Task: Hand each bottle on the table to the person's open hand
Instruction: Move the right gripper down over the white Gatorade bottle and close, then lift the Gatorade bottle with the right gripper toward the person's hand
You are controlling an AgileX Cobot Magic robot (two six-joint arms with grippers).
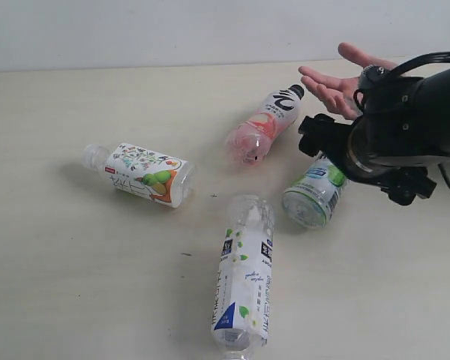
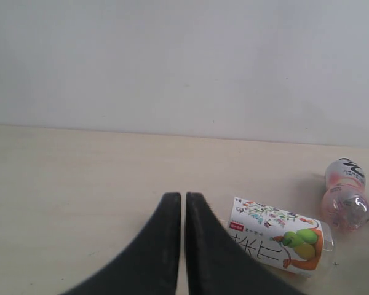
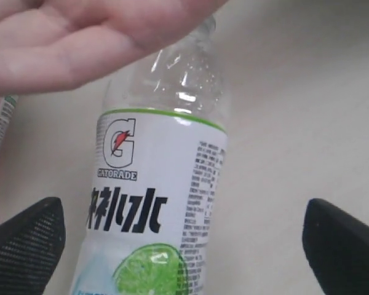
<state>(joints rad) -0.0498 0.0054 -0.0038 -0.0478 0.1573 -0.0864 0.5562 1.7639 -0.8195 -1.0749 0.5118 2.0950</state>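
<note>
1. The right gripper (image 3: 184,246) is standing wide open. Its two jaws are flanking the lime-green bottle (image 3: 160,203) with a clear gap on each side, so nothing is being held.
2. The lime-green bottle (image 1: 315,191) is lying between and just below the jaws, apparently resting on the desk (image 1: 60,262). Its neck is pointing away from the gripper.
3. The person's open hand (image 1: 345,79) is waiting palm up just beyond the right gripper. In the right wrist view the hand (image 3: 80,43) is overlapping the bottle's neck end; whether they are touching cannot be told.
4. The pink-peach bottle (image 1: 266,124) is lying near the right gripper, beside the lime-green one.
5. The white leafy bottle (image 1: 244,281) is lying farther from the right gripper, toward the desk's near edge.
6. The fruit-and-flower bottle (image 2: 277,236) is lying just ahead of the left gripper (image 2: 183,246) and to one side of it.
7. The left gripper's jaws are pressing together and carrying nothing.
8. Progress, as a judgement: all four bottles are showing on or at the desk and none is sitting in the palm. The hand-overs are therefore all left to do, and the lime-green bottle is the one in hand.
</note>
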